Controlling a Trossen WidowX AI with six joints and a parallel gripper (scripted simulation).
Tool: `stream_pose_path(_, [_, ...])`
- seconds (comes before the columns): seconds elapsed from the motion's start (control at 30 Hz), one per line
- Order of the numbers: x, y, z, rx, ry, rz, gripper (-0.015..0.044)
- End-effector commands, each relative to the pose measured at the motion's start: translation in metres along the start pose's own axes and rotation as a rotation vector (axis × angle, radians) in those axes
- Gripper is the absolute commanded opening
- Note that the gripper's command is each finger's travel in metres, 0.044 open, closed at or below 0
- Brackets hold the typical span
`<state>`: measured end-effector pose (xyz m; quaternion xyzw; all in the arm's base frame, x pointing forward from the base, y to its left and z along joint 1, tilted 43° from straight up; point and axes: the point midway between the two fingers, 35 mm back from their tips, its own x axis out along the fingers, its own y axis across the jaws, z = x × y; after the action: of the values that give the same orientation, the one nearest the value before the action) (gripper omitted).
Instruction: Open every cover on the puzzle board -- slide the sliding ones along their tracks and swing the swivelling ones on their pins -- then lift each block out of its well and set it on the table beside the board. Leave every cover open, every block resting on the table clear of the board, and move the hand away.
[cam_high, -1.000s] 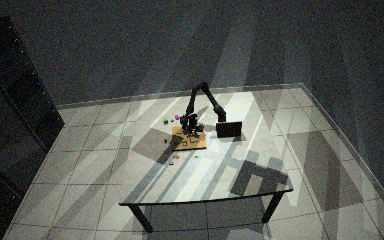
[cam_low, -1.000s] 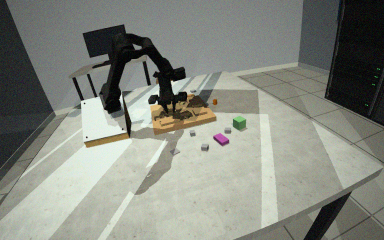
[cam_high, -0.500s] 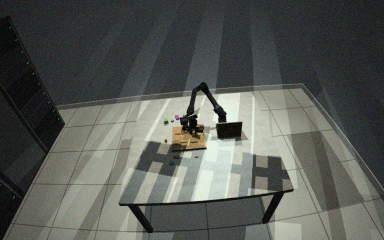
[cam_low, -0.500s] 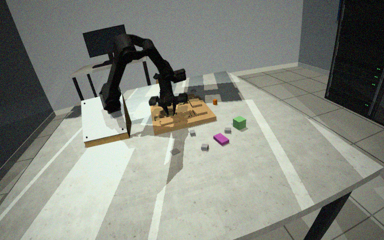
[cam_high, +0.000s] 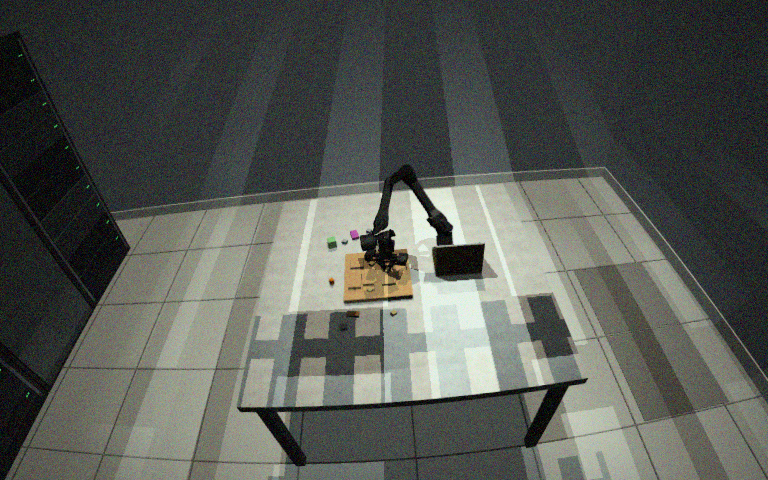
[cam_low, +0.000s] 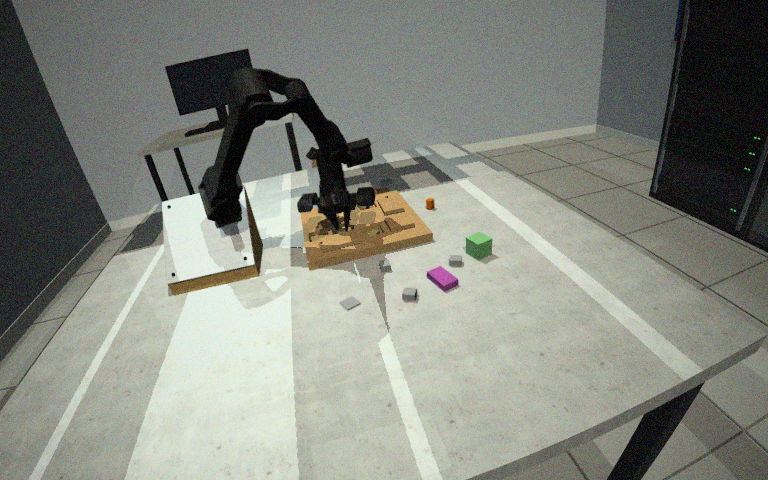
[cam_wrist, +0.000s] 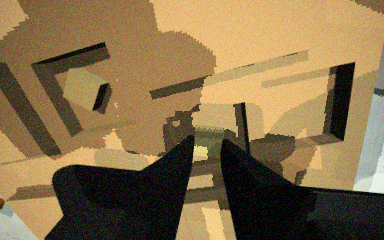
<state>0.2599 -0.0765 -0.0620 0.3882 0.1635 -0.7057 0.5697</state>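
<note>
The wooden puzzle board lies flat under the arm. My gripper points down into a well. Its fingertips touch both sides of a small olive block, and it looks shut on that block, low in the well. Another pale olive block sits in a well at the left of the wrist view. The well at the right there shows no block. A green block, a magenta block and an orange piece rest beside the board. Shadows hide the cover outlines.
Small grey pieces lie near the magenta block. A brown piece, a yellowish piece and a dark piece lie on the board's other side. A white-topped box stands by the arm's base.
</note>
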Motion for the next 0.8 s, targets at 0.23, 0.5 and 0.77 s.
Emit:
stream_pose_path(0.23, [-0.007, 0.0, 0.0, 0.0, 0.0, -0.001, 0.008])
stream_pose_path(0.5, [-0.017, 0.001, -0.001, -0.002, 0.0, -0.002, 0.008])
stream_pose_path(0.77, [-0.027, 0.0, -0.001, -0.003, 0.0, -0.003, 0.008])
